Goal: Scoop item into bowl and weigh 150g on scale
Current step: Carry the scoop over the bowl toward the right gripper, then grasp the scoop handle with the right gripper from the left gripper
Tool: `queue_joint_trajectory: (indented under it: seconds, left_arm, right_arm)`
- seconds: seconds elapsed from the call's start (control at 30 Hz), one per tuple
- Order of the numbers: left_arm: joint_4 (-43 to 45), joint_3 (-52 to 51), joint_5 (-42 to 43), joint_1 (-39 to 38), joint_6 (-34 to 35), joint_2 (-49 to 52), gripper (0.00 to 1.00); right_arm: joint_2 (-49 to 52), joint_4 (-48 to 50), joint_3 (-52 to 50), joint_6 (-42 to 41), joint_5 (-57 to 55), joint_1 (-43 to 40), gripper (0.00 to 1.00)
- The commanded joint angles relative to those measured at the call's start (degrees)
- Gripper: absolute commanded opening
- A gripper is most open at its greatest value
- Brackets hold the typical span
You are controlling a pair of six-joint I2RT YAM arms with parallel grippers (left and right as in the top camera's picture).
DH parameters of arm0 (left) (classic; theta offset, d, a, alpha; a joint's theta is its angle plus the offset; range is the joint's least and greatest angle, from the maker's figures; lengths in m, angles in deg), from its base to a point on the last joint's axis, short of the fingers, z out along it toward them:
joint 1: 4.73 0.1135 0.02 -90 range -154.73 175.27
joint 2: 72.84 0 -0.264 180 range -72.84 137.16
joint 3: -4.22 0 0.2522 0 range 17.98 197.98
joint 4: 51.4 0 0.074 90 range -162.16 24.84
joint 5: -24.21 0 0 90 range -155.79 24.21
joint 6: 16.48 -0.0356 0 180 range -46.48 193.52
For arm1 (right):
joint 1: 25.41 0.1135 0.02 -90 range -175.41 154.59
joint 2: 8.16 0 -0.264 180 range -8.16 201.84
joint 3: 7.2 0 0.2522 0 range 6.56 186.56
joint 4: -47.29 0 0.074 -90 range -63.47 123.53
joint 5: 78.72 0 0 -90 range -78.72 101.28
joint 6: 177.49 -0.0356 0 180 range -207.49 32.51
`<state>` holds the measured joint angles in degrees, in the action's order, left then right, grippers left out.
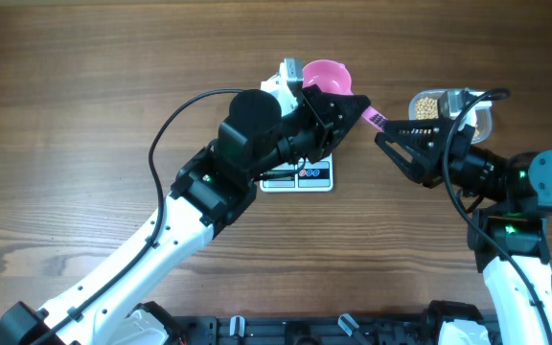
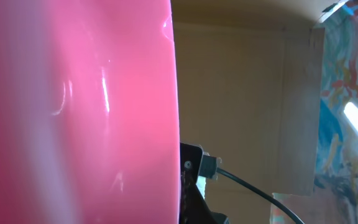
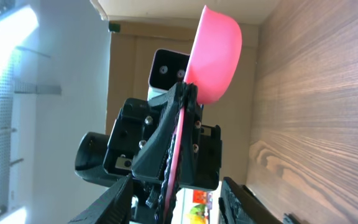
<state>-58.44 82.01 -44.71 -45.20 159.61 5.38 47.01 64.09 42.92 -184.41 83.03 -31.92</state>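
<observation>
Handing off, I'd judge: left gripper [image 1: 338, 107] clamped on pink scoop [image 1: 326, 75] by its handle over the scale [image 1: 300, 176], right gripper [image 1: 383, 134] with jaws apart straddling the handle tip, beans [image 1: 426, 105] in clear tub [image 1: 485, 117] beside it, bowl hidden.

Legible text: none.
- Scale [image 1: 300, 178]: front panel shows a display and button markings, too small to read from overhead.
- Pink scoop [image 1: 326, 76]: dark print near the handle end, illegible.

The scale [image 1: 300, 176] sits mid-bench [image 1: 65, 115]; the scoop [image 1: 326, 75] is above its far side, and the tub [image 1: 485, 117] holding the beans [image 1: 425, 106] lies to the right.
</observation>
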Motion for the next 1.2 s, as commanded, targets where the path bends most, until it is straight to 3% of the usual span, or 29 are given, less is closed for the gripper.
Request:
queue_joint_trajectory:
  seconds: [0.0,0.4,1.17]
  left_arm:
    - [0.4,0.6,1.4,-0.3,0.1,0.2,0.04]
    - [0.5,0.6,0.2,-1.3,-0.1,0.2,0.04]
    - [1.7,0.6,-1.9,-3.6,-0.3,0.2,0.04]
  right_arm:
    - [-0.2,0.5,0.7,-3.1,-2.2,0.3,0.42]
    - [-0.2,1.0,0.7,-6.8,-3.6,0.3,0.41]
    - [-0.1,2.0,0.7,-8.2,-3.8,0.3,0.28]
